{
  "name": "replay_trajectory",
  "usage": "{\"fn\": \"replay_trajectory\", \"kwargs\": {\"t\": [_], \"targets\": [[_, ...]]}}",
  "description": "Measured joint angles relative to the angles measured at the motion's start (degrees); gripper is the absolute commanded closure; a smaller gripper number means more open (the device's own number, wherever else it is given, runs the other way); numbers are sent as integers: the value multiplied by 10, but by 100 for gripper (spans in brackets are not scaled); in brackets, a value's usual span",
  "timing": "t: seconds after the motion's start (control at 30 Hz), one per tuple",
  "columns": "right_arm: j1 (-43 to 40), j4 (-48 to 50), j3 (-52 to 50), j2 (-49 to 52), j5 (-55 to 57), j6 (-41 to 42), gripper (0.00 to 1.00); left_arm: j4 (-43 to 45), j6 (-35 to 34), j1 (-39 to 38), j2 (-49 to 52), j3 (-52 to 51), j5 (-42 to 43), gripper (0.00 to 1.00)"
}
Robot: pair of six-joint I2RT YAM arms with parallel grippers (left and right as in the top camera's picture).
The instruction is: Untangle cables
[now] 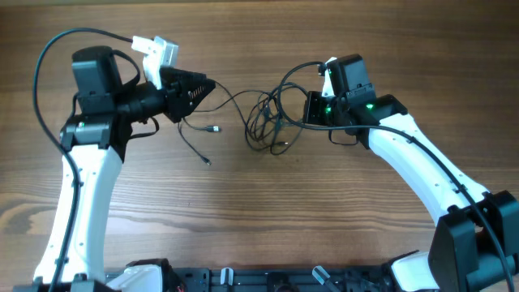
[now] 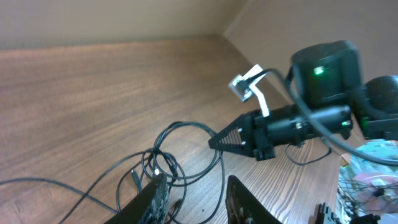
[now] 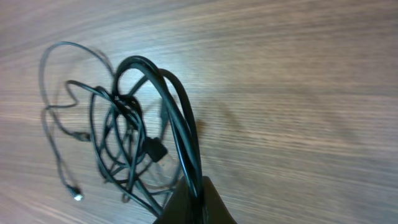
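Thin black cables (image 1: 268, 122) tangled mid-frame on wooden bench (image 1: 243, 211); right fingers (image 3: 208, 210) clamp a loop, left fingers (image 2: 152, 200) stand apart; one-sided pull risks tightening knots.

Looks like a robotics lab bench to me, not anybody's home or kitchen. Two white-and-black jointed robot arms, the left arm (image 1: 81, 186) and the right arm (image 1: 413, 158), work over a brown wood-grain table top (image 1: 243, 211). A black rail with fittings (image 1: 268, 280) runs along the edge by their bases. Thick black wiring (image 1: 45, 73) loops off the left one, small green status lights (image 1: 369, 105) glow on the right one, and a white plastic bracket (image 1: 158, 50) sits at a wrist. There's a plain beige wall (image 2: 311, 25) behind. A small tangle of thin black cables (image 1: 268, 122) lies between the arms, and some colourful clutter (image 2: 373, 174) sits off to the side, too blurry to identify.
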Motion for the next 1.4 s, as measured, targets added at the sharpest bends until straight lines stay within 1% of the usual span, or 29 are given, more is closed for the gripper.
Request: {"fn": "replay_trajectory", "kwargs": {"t": [0.13,0.27,0.4,0.53,0.8,0.9,1.13,1.23,1.4], "targets": [[0,5,0,0,-22,0,95,-11,0,-20,42,0,-38,66],[0,5,0,0,-38,0,95,-10,2,-62,88,0,-96,60],[0,7,0,0,-48,0,95,-7,2,-115,127,0,-177,60],[0,7,0,-9,-51,0,95,17,-5,-159,157,0,-256,61],[0,7,0,-51,-77,0,95,66,-48,-198,191,0,-374,62],[6,7,0,-52,-82,0,96,80,-58,-201,215,0,-384,61],[18,7,0,-52,-86,0,95,116,-68,-201,226,0,-326,63],[18,7,0,-52,-86,0,95,119,-71,-201,226,0,-302,63],[18,9,0,-52,-86,0,95,110,-76,-201,226,0,-293,63]]}}
